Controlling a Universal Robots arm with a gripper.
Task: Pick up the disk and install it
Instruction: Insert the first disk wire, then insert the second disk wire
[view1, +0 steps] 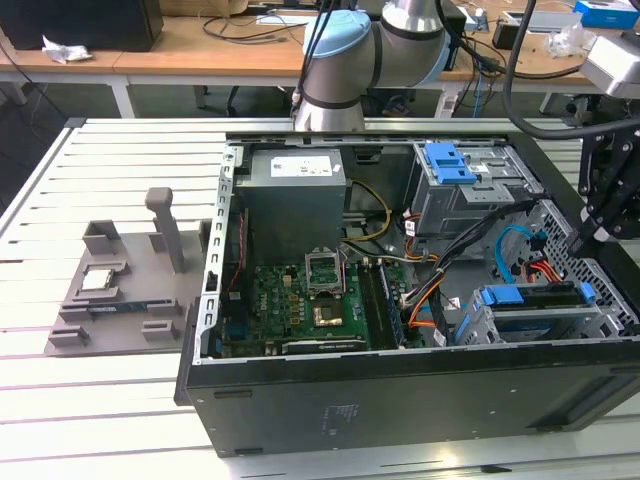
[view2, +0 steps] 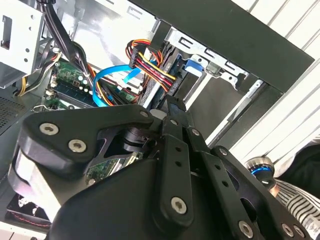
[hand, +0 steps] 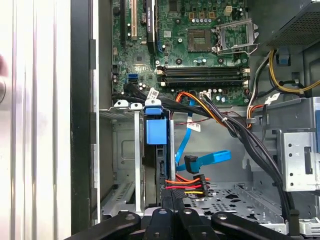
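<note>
"Where's the disk (view1: 530, 297) now?"

"Lower right of the exterior view, inside the open computer case (view1: 400, 400). It sits in the metal drive cage (view1: 500, 325), with its blue carrier along the top. In the first wrist view you see it edge-on, by the blue tab (hand: 156, 131)."

"And the claw (view1: 578, 240)?"

"At the far right edge of the exterior view, just above that cage. In both wrist views its fingers (hand: 172, 197) look pressed together, with nothing between them that I can see. The tip is close to the red and yellow power cable (view2: 152, 62)."

"Anything outside the case?"

"A grey fixture (view1: 120, 290) at the left on the tabletop (view1: 100, 400), with a small chip (view1: 100, 279) on it."
</note>
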